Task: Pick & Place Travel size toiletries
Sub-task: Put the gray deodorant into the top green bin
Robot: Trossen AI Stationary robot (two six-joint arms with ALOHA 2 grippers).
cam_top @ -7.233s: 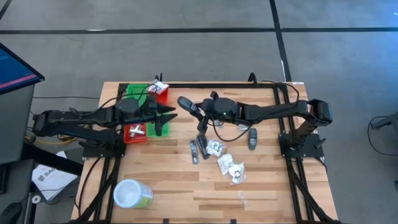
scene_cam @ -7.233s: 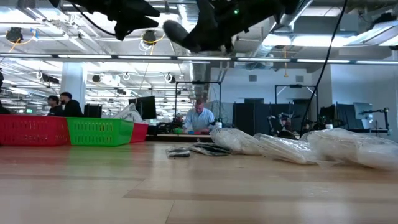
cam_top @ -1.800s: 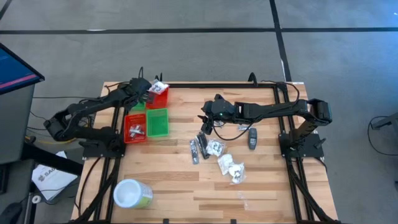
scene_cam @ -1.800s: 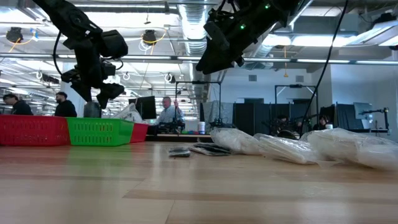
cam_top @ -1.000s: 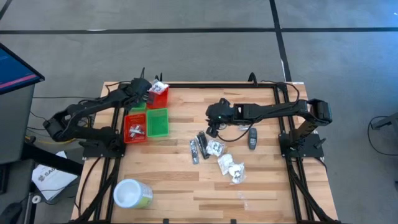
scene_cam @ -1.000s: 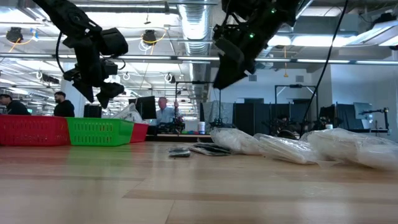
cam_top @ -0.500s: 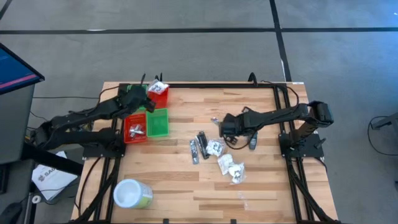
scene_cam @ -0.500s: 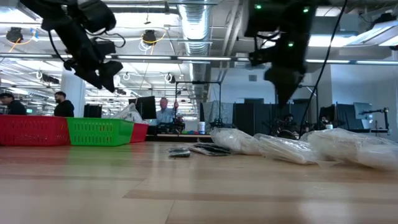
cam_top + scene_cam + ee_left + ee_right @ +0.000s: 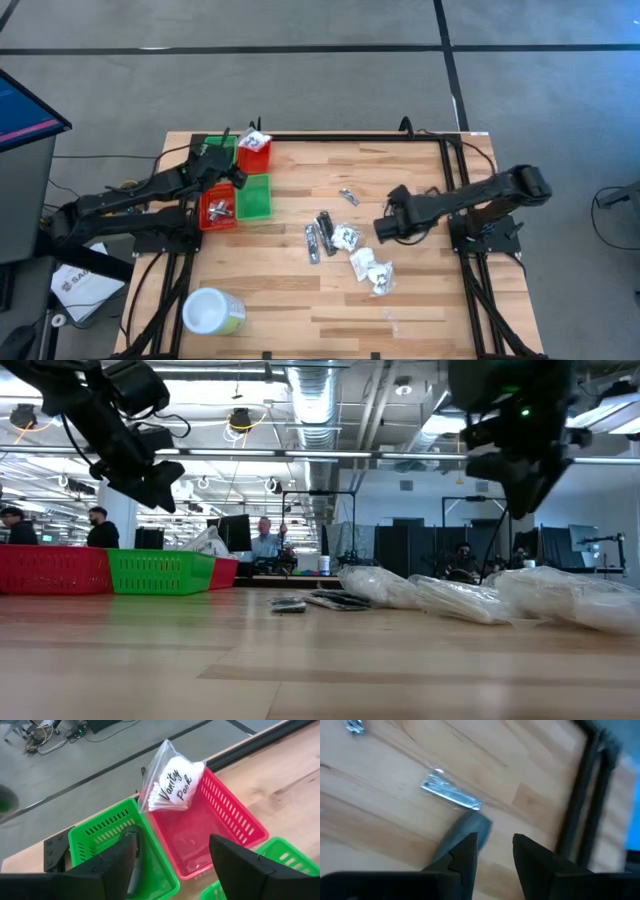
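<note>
- The left gripper (image 9: 238, 178) is seen over the small bins at the left back part of the table (image 9: 420, 300); its two fingers (image 9: 120, 862) are partly open and nothing is held between them.
- In the left wrist view, a clear bag with the words "Vanity Pack" (image 9: 172, 785) is leaned in the far corner of a red bin (image 9: 220, 832), and a green bin (image 9: 107, 832) is placed just beside this red bin.
- The right gripper (image 9: 385, 228) is lowered over the right half of the table, near the cluster of toiletries.
- In the right wrist view, the right fingers (image 9: 465, 850) are parted by a narrow gap, with a dark grey mini bottle (image 9: 465, 831) lying on the wood just in front of them; the bottle is not touched.
- A small silver packet (image 9: 451, 795) is found beside this bottle, and another one is seen alone on the wood in the high view (image 9: 348, 197).
- The slim dark tubes (image 9: 319, 238) and the white wrapped packets (image 9: 370, 268) are gathered in the middle of the table.
- A white-lidded green tub (image 9: 212, 311) is placed at the front left corner.
</note>
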